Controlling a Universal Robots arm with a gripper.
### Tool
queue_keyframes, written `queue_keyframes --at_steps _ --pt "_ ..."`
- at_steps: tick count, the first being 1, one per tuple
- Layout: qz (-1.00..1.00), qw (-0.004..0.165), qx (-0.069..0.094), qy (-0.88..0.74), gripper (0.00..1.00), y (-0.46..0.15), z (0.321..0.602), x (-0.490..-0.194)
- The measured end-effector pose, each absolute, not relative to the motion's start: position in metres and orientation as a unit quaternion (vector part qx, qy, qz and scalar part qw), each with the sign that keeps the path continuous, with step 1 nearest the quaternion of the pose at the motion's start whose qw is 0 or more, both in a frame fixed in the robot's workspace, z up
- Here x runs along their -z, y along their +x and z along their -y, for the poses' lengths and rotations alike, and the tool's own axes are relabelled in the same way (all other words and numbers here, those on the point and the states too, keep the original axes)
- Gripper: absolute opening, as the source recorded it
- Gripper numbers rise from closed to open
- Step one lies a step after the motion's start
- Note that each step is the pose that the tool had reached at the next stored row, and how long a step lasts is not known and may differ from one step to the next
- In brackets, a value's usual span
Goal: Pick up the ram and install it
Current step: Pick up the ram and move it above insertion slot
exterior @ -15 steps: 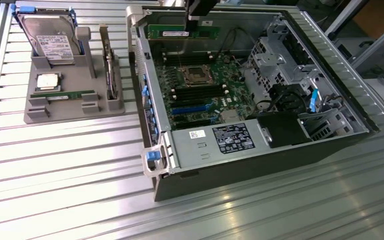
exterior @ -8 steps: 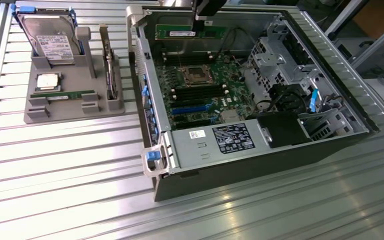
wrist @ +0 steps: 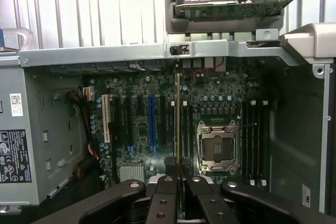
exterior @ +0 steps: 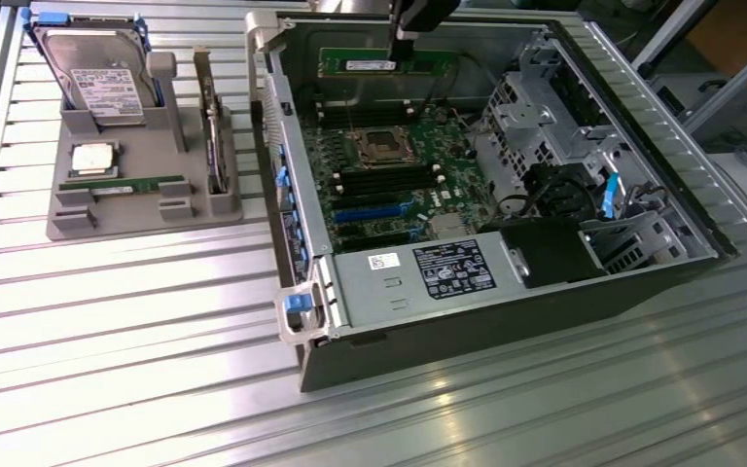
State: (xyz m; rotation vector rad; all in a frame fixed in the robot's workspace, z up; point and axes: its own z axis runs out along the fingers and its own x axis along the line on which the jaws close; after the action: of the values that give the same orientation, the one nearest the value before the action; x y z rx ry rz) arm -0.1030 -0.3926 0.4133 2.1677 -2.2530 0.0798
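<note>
The ram (exterior: 371, 64), a thin green stick with a white label, hangs level above the far end of the open computer case (exterior: 299, 195). My gripper (exterior: 405, 44) comes down from above and is shut on the stick's upper edge near its middle. In the wrist view the ram (wrist: 178, 108) shows edge-on as a thin line running out from between the black fingers (wrist: 167, 184) of my gripper (wrist: 180, 176). It lies over the motherboard beside the empty processor socket (wrist: 218, 148). Dark memory slots (wrist: 254, 140) run parallel to it on the board.
A grey holder (exterior: 75, 226) at the exterior view's left carries a hard drive (exterior: 98, 78), a square silver processor (exterior: 94, 157), another green stick (exterior: 121, 183) and an upright card with a bracket (exterior: 214, 136). The case holds a power supply (exterior: 412, 277) and drive cages (exterior: 536, 107).
</note>
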Motion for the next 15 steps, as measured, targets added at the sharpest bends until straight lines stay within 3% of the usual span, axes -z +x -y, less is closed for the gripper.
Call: queue_keyframes --at_steps 15 --pt "0.720 0.007 -0.026 0.693 0.12 -0.076 0.393 -0.413"
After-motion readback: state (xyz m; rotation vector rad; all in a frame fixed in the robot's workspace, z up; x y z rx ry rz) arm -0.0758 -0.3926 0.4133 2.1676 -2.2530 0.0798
